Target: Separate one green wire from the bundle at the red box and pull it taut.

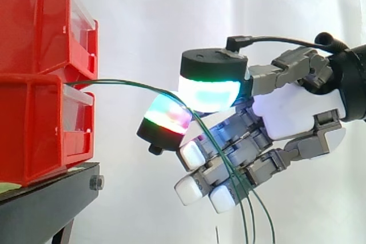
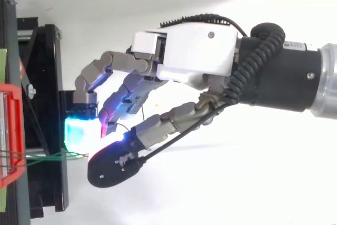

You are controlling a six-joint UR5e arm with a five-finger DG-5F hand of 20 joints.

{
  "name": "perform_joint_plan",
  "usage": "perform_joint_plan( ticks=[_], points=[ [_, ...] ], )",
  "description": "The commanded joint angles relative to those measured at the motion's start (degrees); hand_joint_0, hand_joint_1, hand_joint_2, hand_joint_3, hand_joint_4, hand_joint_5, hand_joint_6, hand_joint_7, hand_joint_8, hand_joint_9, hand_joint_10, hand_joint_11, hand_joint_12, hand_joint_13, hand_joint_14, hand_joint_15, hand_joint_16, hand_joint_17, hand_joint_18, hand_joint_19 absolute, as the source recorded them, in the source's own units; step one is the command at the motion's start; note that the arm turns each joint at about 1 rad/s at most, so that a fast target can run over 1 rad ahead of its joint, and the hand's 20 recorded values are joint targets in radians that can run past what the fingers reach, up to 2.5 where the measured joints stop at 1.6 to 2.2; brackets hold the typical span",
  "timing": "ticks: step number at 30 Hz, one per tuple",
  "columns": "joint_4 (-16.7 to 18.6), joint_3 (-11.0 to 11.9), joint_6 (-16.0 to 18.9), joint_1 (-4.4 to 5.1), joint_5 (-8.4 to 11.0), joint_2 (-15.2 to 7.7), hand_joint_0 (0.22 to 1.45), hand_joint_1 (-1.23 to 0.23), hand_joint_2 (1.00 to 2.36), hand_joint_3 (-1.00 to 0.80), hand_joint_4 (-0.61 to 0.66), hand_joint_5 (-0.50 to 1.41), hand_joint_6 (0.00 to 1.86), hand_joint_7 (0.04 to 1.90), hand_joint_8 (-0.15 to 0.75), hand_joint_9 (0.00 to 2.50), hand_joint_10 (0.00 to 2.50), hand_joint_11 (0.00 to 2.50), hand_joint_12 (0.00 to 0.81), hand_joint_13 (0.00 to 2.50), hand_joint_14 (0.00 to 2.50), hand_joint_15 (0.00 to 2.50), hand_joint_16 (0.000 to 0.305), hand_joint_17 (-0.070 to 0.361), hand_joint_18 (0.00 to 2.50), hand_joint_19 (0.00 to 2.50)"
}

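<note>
Two red bins [image 1: 40, 78] are stacked on a black stand [image 1: 46, 198] at the left. A bundle of thin green wires [image 1: 131, 86] comes out between the bins. It arcs rightward with some sag, then hangs down past the bottom edge. My hand [image 1: 297, 107] reaches in from the right with its fingers curled. Two glowing fingertips [image 1: 209, 92] stand close together on either side of the wires at the top of the arc. From above, the wires [image 2: 52, 156] run from the red bin [image 2: 10, 130] into the gap between those pads of the hand [image 2: 195, 51].
A white curtain is behind everything. The black stand [image 2: 45, 77] juts out toward the hand, with open space to the right of it and under the hand. The loose wire ends dangle below the curled fingers.
</note>
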Motion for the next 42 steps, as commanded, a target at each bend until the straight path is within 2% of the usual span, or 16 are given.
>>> perform_joint_plan(
  ticks=[1, 7, 16, 21, 23, 25, 26, 27, 29, 31, 34, 42],
  points=[
    [-0.2, 0.4, -0.1, -0.17, -0.04, 0.0, 0.72, -0.90, 1.01, -0.42, -0.04, -0.17, 0.93, 0.84, 0.229, 0.88, 0.02, 0.60, 0.312, 0.74, 0.02, 0.44, 0.044, 0.100, 0.71, 0.49],
    [-1.4, 0.7, -0.1, -0.17, 0.14, 0.0, 0.71, -0.91, 1.00, -0.47, 0.00, -0.17, 0.93, 0.83, 0.230, 0.88, 0.02, 0.60, 0.309, 0.75, 0.02, 0.44, 0.044, 0.099, 0.72, 0.50],
    [-1.3, 0.7, -0.4, -0.08, 0.14, 0.0, 0.56, -0.75, 1.00, -0.50, 0.08, -0.17, 0.93, 0.79, 0.238, 0.91, 0.02, 0.60, 0.319, 0.74, 0.02, 0.45, 0.046, 0.105, 0.68, 0.52],
    [-0.9, -0.9, -0.3, -0.08, 0.05, -0.1, 0.50, -0.68, 1.00, -0.50, 0.09, -0.16, 0.91, 0.81, 0.254, 0.92, 0.02, 0.60, 0.336, 0.75, 0.02, 0.45, 0.051, 0.115, 0.68, 0.52],
    [1.1, -1.8, 1.1, 0.09, 0.23, 0.0, 0.49, -0.67, 1.00, -0.50, 0.09, -0.16, 0.91, 0.81, 0.253, 0.93, 0.02, 0.60, 0.339, 0.75, 0.02, 0.45, 0.051, 0.116, 0.68, 0.52],
    [2.7, -2.9, 2.8, 0.18, 0.31, 0.0, 0.49, -0.65, 1.00, -0.50, 0.10, -0.16, 0.91, 0.81, 0.263, 1.00, 0.02, 0.69, 0.342, 0.75, 0.02, 0.45, 0.052, 0.117, 0.68, 0.52],
    [3.7, -3.7, 4.0, 0.27, 0.23, 0.0, 0.49, -0.64, 1.00, -0.50, 0.10, -0.16, 0.91, 0.81, 0.261, 1.04, 0.02, 0.79, 0.341, 0.76, 0.02, 0.47, 0.052, 0.117, 0.68, 0.52],
    [4.8, -4.4, 5.2, 0.27, 0.23, -0.1, 0.49, -0.62, 1.00, -0.50, 0.10, -0.17, 0.91, 0.78, 0.271, 1.14, 0.02, 1.00, 0.344, 0.77, 0.02, 0.50, 0.052, 0.117, 0.67, 0.52],
    [6.2, -5.1, 6.5, 0.36, 0.23, -0.1, 0.49, -0.62, 1.00, -0.50, 0.12, -0.18, 0.90, 0.74, 0.271, 1.15, 0.02, 1.16, 0.342, 0.78, 0.02, 0.52, 0.052, 0.117, 0.68, 0.52],
    [8.9, -6.1, 8.1, 0.36, 0.40, -0.1, 0.49, -0.62, 1.00, -0.50, 0.13, -0.19, 0.90, 0.73, 0.269, 1.15, 0.02, 1.18, 0.343, 0.78, 0.02, 0.52, 0.052, 0.117, 0.68, 0.52],
    [10.8, -6.8, 8.5, 0.45, 0.40, -0.1, 0.49, -0.62, 1.00, -0.50, 0.13, -0.19, 0.90, 0.71, 0.271, 1.15, 0.01, 1.19, 0.344, 0.78, 0.02, 0.53, 0.052, 0.118, 0.68, 0.52],
    [11.4, -6.8, 8.6, 0.45, 0.31, -0.1, 0.49, -0.62, 1.00, -0.50, 0.13, -0.19, 0.89, 0.72, 0.265, 1.13, 0.01, 1.20, 0.345, 0.78, 0.02, 0.52, 0.052, 0.117, 0.67, 0.52]
  ],
)
